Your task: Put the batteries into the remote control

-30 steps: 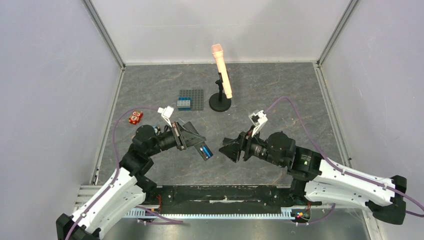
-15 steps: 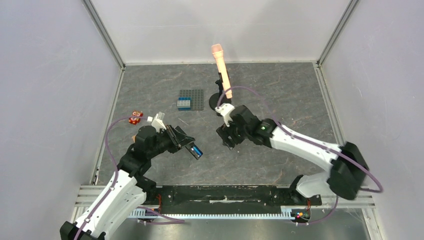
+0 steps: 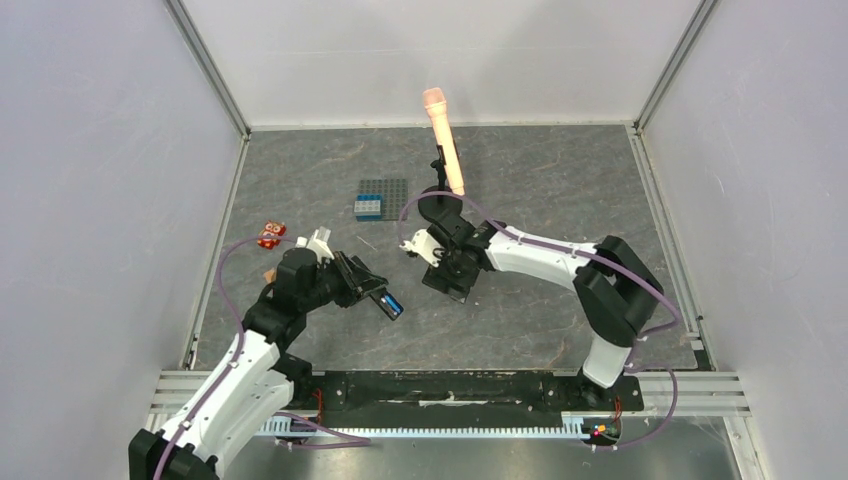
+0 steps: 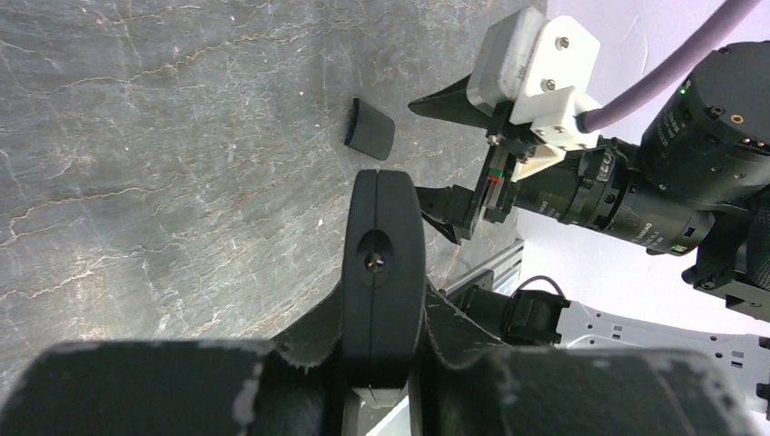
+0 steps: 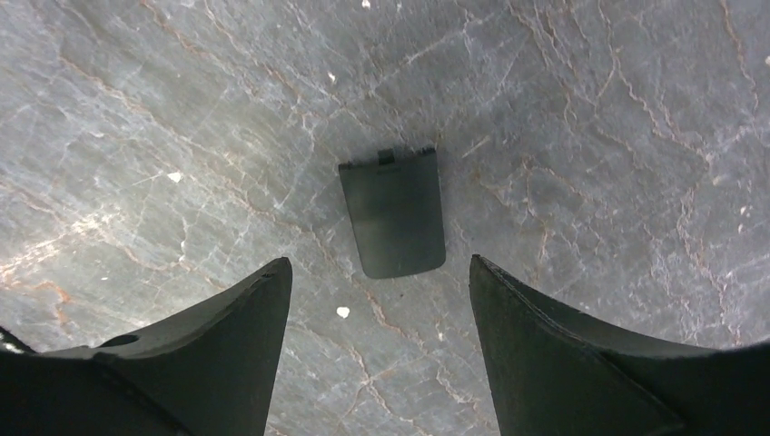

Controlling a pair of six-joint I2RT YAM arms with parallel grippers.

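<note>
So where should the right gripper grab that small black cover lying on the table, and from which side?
Across the cover's two long side edges, coming straight down from above. It lies flat and thin on the table, so only its edges offer purchase, and the right gripper's open fingers flank them. Avoid the short end with the tab.

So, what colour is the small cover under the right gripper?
The cover is matt black; right wrist view.

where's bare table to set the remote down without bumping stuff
Widest bare patch: far right, between the microphone and the right wall. Also free: the far left corner behind the grey baseplate, and the near strip by the arm bases. Crowded: the centre, where the left pincer with the remote control, the open right pincer and the back cover bunch up.
</note>
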